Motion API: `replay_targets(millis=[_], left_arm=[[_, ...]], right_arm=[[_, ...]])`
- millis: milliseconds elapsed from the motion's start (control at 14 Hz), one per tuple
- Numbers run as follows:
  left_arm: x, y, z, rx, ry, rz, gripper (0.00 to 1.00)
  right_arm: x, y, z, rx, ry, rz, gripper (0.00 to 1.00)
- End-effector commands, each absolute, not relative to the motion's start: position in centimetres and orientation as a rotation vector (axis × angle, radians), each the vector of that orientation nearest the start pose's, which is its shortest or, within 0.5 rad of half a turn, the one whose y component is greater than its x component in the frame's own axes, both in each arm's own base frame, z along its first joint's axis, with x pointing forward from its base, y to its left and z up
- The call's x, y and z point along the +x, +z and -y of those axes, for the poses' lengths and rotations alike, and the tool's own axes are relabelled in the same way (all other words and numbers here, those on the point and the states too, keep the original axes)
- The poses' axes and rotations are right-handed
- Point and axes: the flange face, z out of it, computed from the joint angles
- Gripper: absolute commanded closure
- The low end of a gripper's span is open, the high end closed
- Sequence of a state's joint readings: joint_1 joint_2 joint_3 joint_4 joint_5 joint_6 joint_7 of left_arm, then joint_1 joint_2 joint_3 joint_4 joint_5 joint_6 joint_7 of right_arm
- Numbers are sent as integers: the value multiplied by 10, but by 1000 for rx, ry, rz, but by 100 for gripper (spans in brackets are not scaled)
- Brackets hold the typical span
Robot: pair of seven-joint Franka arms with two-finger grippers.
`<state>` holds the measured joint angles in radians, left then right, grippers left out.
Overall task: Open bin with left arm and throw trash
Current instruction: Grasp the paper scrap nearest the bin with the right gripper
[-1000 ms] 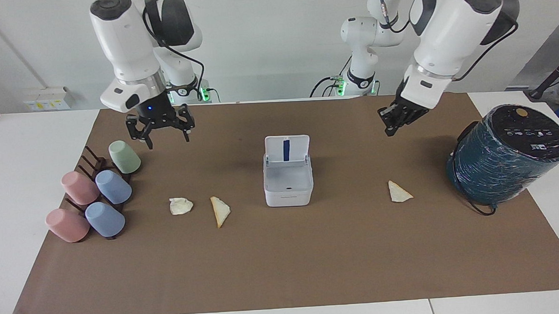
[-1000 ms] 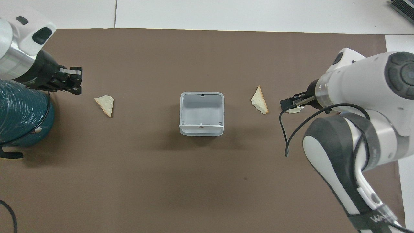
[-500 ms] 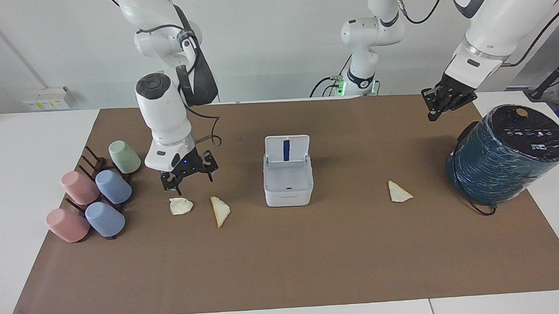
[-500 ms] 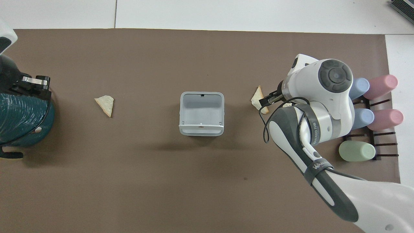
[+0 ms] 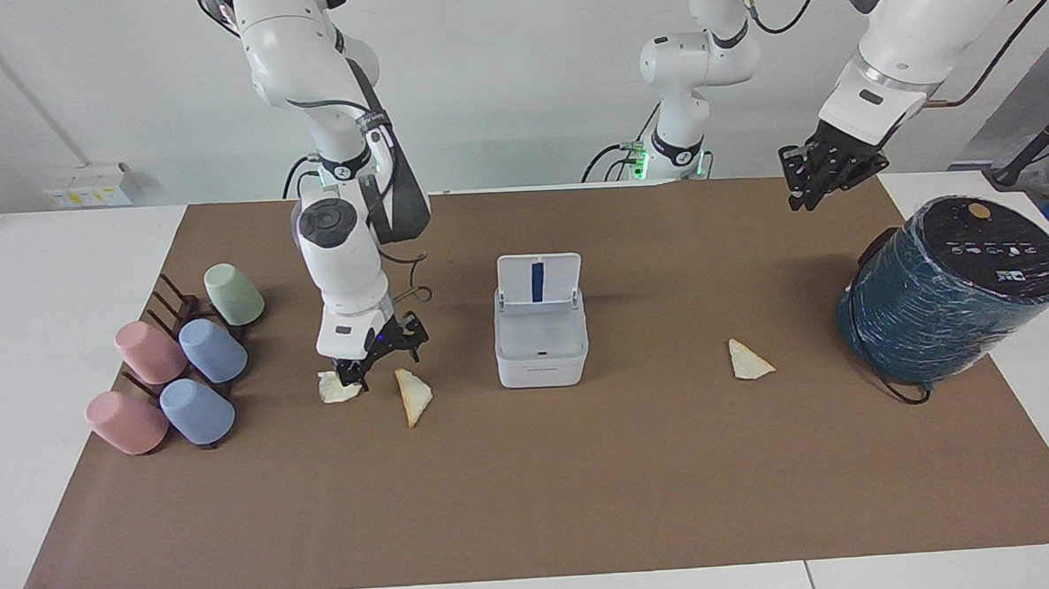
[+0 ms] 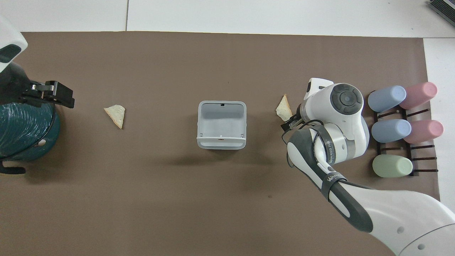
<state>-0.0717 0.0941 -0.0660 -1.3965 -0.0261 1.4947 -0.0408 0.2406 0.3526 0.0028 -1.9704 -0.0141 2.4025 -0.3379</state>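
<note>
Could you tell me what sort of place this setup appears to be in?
Probably a robotics lab. Two arms stand at a white table spread with a brown mat; the right gripper is down at a triangle scrap, the left gripper waits, and the bin stands open.

Right end effector descended by flat triangle scrap.

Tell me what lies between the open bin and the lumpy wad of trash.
One flat triangle scrap, where the right tool is, lies between the bin and the wad; the facing view shows this.
</note>
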Motion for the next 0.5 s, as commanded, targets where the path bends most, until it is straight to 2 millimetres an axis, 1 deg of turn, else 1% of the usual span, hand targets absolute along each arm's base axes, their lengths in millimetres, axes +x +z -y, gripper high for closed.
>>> replay_targets(millis=[0, 71, 143, 214, 286, 429], left_arm=[[565, 648, 75, -3149, -45, -172, 0], [566, 649, 75, -3149, -54, -172, 0], [566, 648, 74, -3150, -54, -169, 0], [566, 648, 74, -3150, -54, -169, 0], [567, 648, 74, -3150, -54, -167, 0], [567, 648, 73, -3150, -57, -165, 0]], right_arm=[[598, 285, -148, -2994, -114, 945, 38], [599, 281, -148, -2995, -123, 943, 52], [599, 282, -152, -2991, -130, 946, 73], [600, 283, -154, -2982, -136, 912, 100], [601, 286, -157, -2968, -146, 862, 100], [603, 299, -158, -2963, -164, 765, 100]])
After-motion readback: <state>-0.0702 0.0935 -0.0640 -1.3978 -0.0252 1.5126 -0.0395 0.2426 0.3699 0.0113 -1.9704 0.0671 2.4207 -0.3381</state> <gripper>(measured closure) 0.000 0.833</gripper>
